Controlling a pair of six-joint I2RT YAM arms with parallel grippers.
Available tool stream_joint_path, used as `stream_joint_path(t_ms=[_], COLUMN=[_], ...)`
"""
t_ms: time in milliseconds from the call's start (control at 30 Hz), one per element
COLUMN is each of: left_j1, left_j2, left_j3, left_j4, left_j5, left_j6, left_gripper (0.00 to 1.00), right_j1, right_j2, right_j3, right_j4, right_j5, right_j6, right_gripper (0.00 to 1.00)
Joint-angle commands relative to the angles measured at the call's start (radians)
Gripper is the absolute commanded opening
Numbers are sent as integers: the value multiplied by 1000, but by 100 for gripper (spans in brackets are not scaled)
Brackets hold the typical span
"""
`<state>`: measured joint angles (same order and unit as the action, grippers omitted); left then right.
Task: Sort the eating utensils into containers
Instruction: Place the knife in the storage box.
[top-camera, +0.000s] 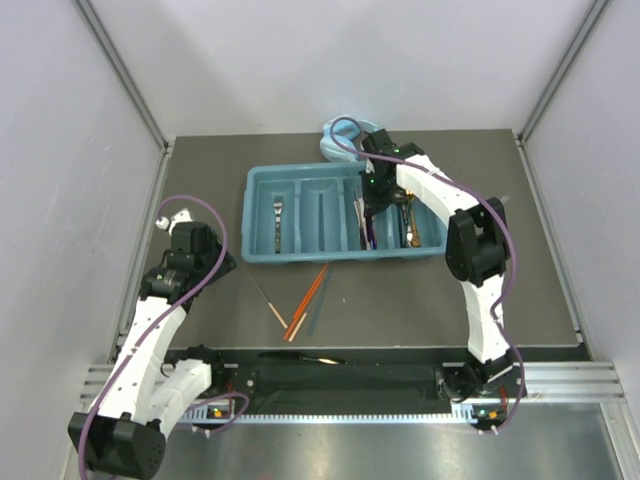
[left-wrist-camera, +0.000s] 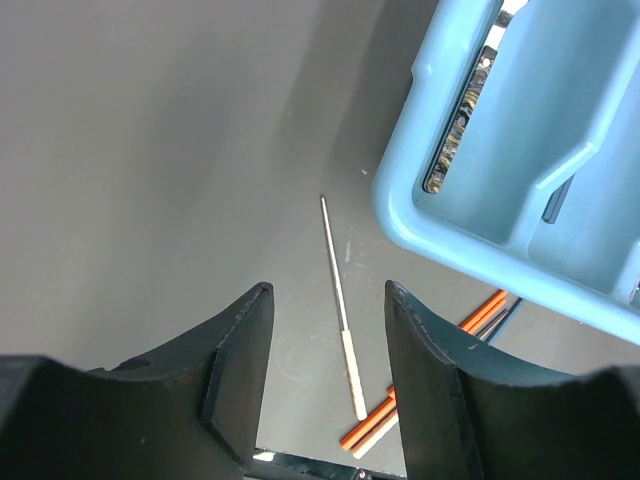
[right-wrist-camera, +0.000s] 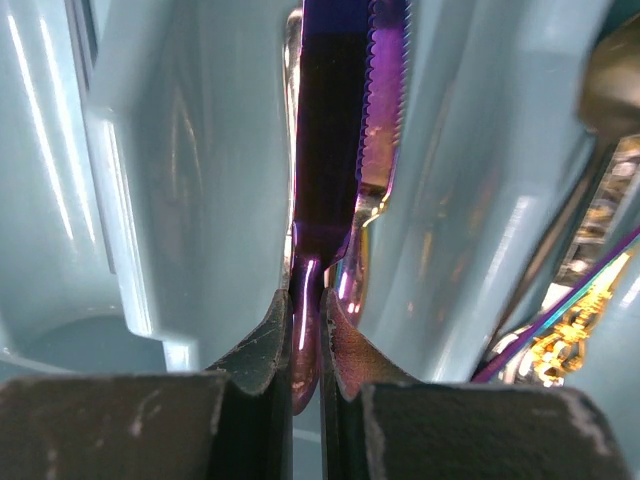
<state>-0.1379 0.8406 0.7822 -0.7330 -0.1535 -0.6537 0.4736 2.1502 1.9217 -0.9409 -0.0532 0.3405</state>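
Note:
The teal-blue tray (top-camera: 262, 180) has four long compartments. My right gripper (top-camera: 372, 205) is down in the third compartment, shut on the handle of a purple knife (right-wrist-camera: 330, 150); another purple utensil lies beside it. A silver fork (top-camera: 277, 222) lies in the leftmost compartment, gold spoons (top-camera: 408, 225) in the rightmost. Orange chopsticks (top-camera: 307, 301) and a thin silver stick with a pale handle (top-camera: 270, 301) lie on the table in front of the tray. My left gripper (left-wrist-camera: 325, 310) is open and empty, above the pale-handled stick (left-wrist-camera: 342, 318), with the chopsticks (left-wrist-camera: 420, 378) to its right.
Light blue headphones (top-camera: 340, 140) lie behind the tray, partly hidden by the right arm. A dark utensil (top-camera: 300, 357) lies at the table's near edge by the arm bases. White walls close in the table on three sides.

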Motion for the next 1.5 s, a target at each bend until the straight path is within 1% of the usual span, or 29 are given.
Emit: stream_joint_path(t_ms=[0,267,333,367,633,733,800,967,1167,1267,1300,1367,1400,1467], left_j1=[6,6,6,6,6,6,6,6,6,6,6,4,6,6], left_j2=[-11,-17,-15,-15,-11,-11,-11,-11,-8,-9,-9,-9,-9,-8], left_j3=[2,3,3,3,6,5,5,3,0,0,0,2,3,2], left_j4=[26,24,24,24,26,24,26,27,30,29,29,29,29,29], left_j5=[-3,-6,-8,-6,-9,-11,-11,-12,-12,-11,-11,-9,-8,-6], left_j6=[9,9,8,9,9,8,9,9,8,8,8,9,8,9], left_gripper=[53,53,53,53,53,53,53,53,53,53,53,53,53,53], right_j1=[26,33,33,33,31,31,31,31,31,31,28,14,2,-62], right_j2=[-35,5,14,14,25,37,39,14,-88,-193,-263,-335,-401,-466], right_j3=[-36,-26,-16,-18,-32,-26,-23,-27,-35,-65,-81,-124,-142,-222], right_j4=[39,11,1,1,7,4,-1,2,5,13,33,40,43,45], right_j5=[-31,-59,-54,-53,-51,-63,-65,-62,-27,32,65,111,166,206], right_j6=[-9,-26,-29,-29,-37,-41,-44,-44,-38,-34,-32,-29,-23,-15], right_gripper=[0,0,9,11,15,20,22,32,33,32,32,33,34,34])
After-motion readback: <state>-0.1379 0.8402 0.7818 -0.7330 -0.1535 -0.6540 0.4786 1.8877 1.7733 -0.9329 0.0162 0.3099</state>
